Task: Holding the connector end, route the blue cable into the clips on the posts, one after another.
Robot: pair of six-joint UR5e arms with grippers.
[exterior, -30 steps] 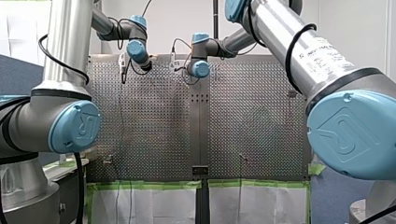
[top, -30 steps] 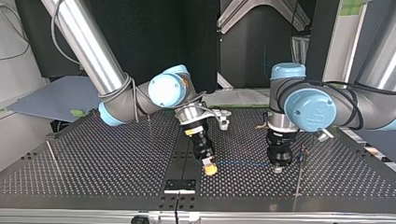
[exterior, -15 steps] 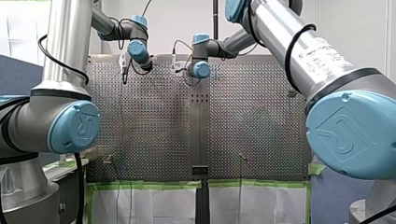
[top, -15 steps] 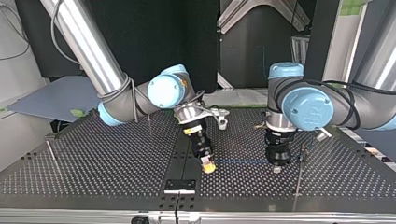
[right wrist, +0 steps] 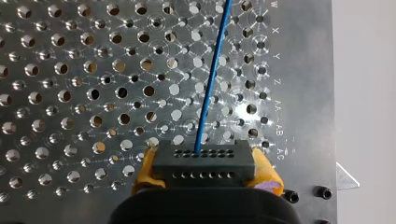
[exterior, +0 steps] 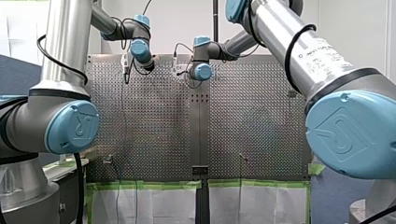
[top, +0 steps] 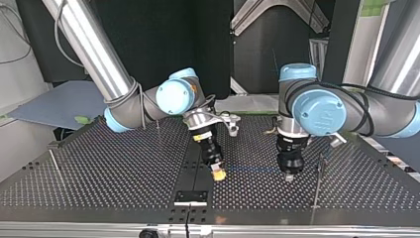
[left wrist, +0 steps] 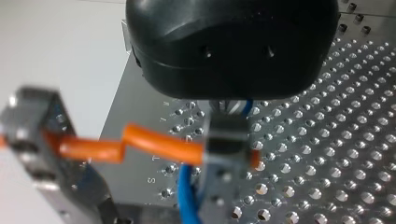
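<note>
Two grippers are hanging low over the table [top: 99,168]. My right gripper [top: 218,173] is clamping its yellow pads [right wrist: 267,171] on the black connector [right wrist: 204,163]. The cable [right wrist: 212,79] is running straight ahead from the connector and reaching my left gripper [top: 288,174], then passing under it. Left gripper's grip: cannot tell. One thin post [top: 317,184] is standing just beside the left gripper, on its far side from the right gripper.
</note>
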